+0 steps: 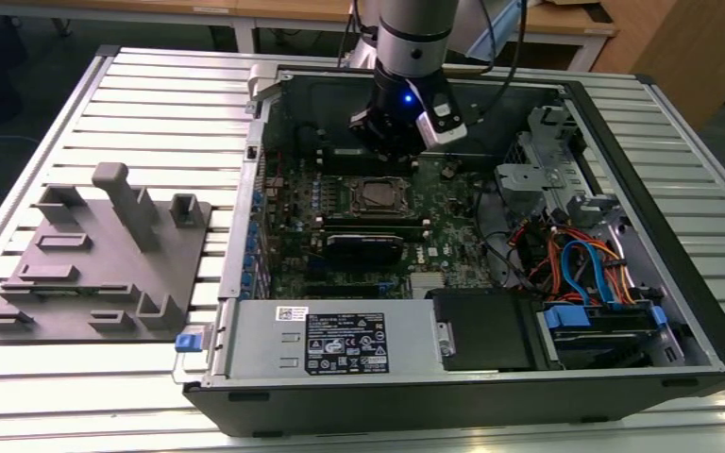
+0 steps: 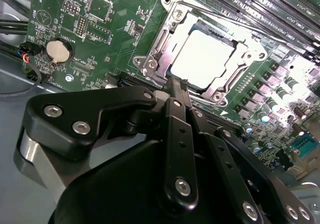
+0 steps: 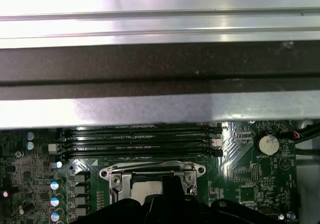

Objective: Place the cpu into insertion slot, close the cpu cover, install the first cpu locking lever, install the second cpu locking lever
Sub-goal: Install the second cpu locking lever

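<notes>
You are holding the pincer, pinched together and empty, just beside the cpu cover, the cpu lying beyond it

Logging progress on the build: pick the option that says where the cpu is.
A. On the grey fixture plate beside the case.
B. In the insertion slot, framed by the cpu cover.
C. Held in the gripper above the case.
B: in the second wrist view the cpu shows its silver top through the cut-out of the cpu cover, flat on the motherboard.
</notes>
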Available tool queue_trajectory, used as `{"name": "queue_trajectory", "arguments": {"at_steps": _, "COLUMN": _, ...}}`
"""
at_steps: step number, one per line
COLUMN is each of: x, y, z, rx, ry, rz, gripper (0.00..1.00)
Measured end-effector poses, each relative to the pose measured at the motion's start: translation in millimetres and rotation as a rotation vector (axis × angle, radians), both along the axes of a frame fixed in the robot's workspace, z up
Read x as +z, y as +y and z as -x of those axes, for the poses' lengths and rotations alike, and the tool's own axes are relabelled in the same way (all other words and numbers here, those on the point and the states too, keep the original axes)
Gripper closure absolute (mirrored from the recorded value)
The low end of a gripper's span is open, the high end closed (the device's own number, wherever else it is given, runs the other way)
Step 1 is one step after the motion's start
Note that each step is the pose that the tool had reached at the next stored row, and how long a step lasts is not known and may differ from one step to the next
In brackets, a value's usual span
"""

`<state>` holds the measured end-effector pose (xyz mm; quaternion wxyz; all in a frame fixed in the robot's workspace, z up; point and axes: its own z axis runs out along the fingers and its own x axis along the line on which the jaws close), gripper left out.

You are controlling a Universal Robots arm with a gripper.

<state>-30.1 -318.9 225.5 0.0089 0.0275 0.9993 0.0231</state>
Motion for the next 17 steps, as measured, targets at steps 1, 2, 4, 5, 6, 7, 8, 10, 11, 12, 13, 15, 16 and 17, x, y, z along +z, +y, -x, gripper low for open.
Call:
{"name": "queue_trajectory", "arguments": {"at_steps": 1, "x": 0.0, "y": -0.1, "z": 0.0, "rx": 0.000, "ry": 0.0000, "rz": 0.0000, "gripper": 0.90}}
{"name": "queue_trajectory", "arguments": {"at_steps": 2, "x": 0.0, "y": -0.1, "z": 0.0, "rx": 0.000, "ry": 0.0000, "rz": -0.0001, "gripper": 0.90}}
{"name": "queue_trajectory", "arguments": {"at_steps": 4, "x": 0.0, "y": -0.1, "z": 0.0, "rx": 0.000, "ry": 0.0000, "rz": -0.0001, "gripper": 0.90}}
{"name": "queue_trajectory", "arguments": {"at_steps": 5, "x": 0.0, "y": -0.1, "z": 0.0, "rx": 0.000, "ry": 0.0000, "rz": 0.0000, "gripper": 0.90}}
{"name": "queue_trajectory", "arguments": {"at_steps": 6, "x": 0.0, "y": -0.3, "z": 0.0, "rx": 0.000, "ry": -0.0001, "rz": 0.0000, "gripper": 0.90}}
{"name": "queue_trajectory", "arguments": {"at_steps": 7, "x": 0.0, "y": -0.5, "z": 0.0, "rx": 0.000, "ry": 0.0000, "rz": 0.0000, "gripper": 0.90}}
{"name": "queue_trajectory", "arguments": {"at_steps": 8, "x": 0.0, "y": -0.5, "z": 0.0, "rx": 0.000, "ry": 0.0000, "rz": 0.0000, "gripper": 0.90}}
{"name": "queue_trajectory", "arguments": {"at_steps": 10, "x": 0.0, "y": -0.8, "z": 0.0, "rx": 0.000, "ry": 0.0000, "rz": -0.0001, "gripper": 0.90}}
{"name": "queue_trajectory", "arguments": {"at_steps": 11, "x": 0.0, "y": -1.1, "z": 0.0, "rx": 0.000, "ry": 0.0000, "rz": 0.0001, "gripper": 0.90}}
{"name": "queue_trajectory", "arguments": {"at_steps": 12, "x": 0.0, "y": -1.7, "z": -0.1, "rx": 0.000, "ry": 0.0000, "rz": 0.0001, "gripper": 0.90}}
{"name": "queue_trajectory", "arguments": {"at_steps": 13, "x": -0.1, "y": -2.4, "z": 0.0, "rx": 0.000, "ry": -0.0001, "rz": -0.0001, "gripper": 0.90}}
{"name": "queue_trajectory", "arguments": {"at_steps": 15, "x": -0.1, "y": -2.9, "z": 0.0, "rx": 0.000, "ry": 0.0000, "rz": -0.0001, "gripper": 0.90}}
{"name": "queue_trajectory", "arguments": {"at_steps": 16, "x": 0.0, "y": -2.9, "z": 0.0, "rx": 0.000, "ry": 0.0000, "rz": 0.0000, "gripper": 0.90}}
{"name": "queue_trajectory", "arguments": {"at_steps": 17, "x": 0.0, "y": -2.9, "z": 0.0, "rx": 0.000, "ry": 0.0000, "rz": 0.0001, "gripper": 0.90}}
